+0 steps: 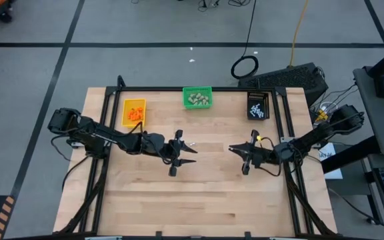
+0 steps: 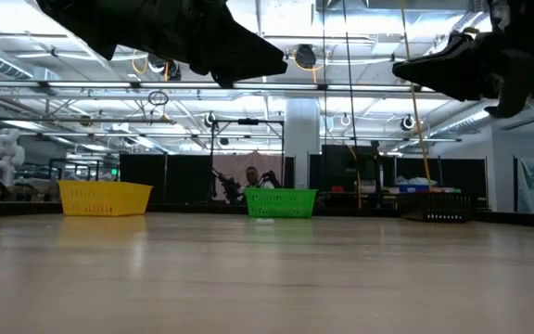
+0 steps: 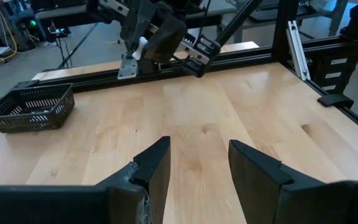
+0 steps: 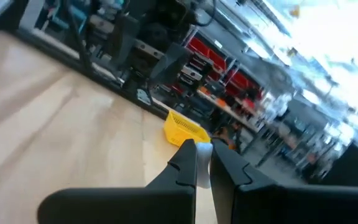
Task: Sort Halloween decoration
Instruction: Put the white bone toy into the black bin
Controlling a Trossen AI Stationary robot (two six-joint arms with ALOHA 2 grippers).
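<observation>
Bare pale wood of the table (image 1: 199, 200) fills the near half of the high view, with almost nothing lying on it. Above its middle hang both arms, tips turned toward each other and well apart. On the left, the left gripper (image 1: 187, 149) has its two dark fingers (image 3: 157, 163) spread with a clear gap of bare wood between them, and nothing is held. On the right, the right gripper (image 1: 235, 151) has its fingers pressed together; in its own wrist view a thin pale strip shows at the seam where they meet, and I cannot tell what it is. Both grippers are clear of the tabletop, as the low view shows them high above the surface.

Along the far edge stand three small bins, well apart from one another. At far left, the yellow bin (image 1: 133, 111) holds the bright orange bits (image 1: 135, 114). In the far middle, the green bin (image 1: 197, 98) holds the beige-grey lumps (image 1: 199, 100). At far right, the black bin (image 1: 259, 105) holds the thin white sticks (image 1: 258, 108). One small pale loose piece can be made out on the open wood between the bins and the grippers.

No brand, label or writing can be read anywhere on the bins, arms or table. In the low view a person (image 2: 251, 175) shows far behind the green bin.
</observation>
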